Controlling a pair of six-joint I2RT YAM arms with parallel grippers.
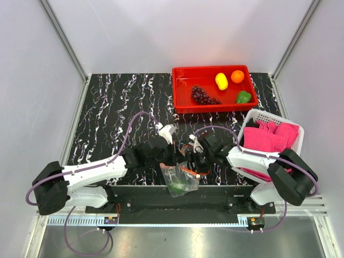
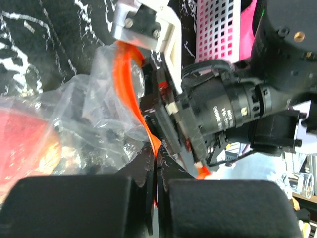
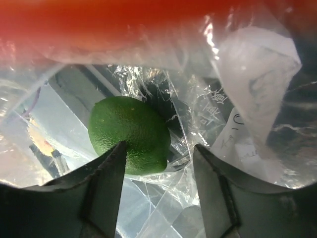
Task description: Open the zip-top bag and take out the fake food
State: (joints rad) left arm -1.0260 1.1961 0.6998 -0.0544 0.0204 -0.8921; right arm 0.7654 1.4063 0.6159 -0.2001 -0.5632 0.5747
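Hazily, green fake food point(image 3: 130, 135), inside zip-top bag point(image 3: 237, 74)

The zip-top bag point(image 1: 181, 181), clear and crumpled, its orange-red zip strip point(image 2: 130, 84) bowed, sits mid near edge of the tabletop point(image 1: 118, 107). Inside lies a round green piece point(image 3: 130, 135), perhaps a lime. An orange ball point(image 1: 237, 76), yellow fruit point(image 1: 221, 81), grape bunch point(image 1: 203, 95) and green pepper point(image 1: 243, 97) lie in the red tray point(image 1: 176, 91) at the far right corner.
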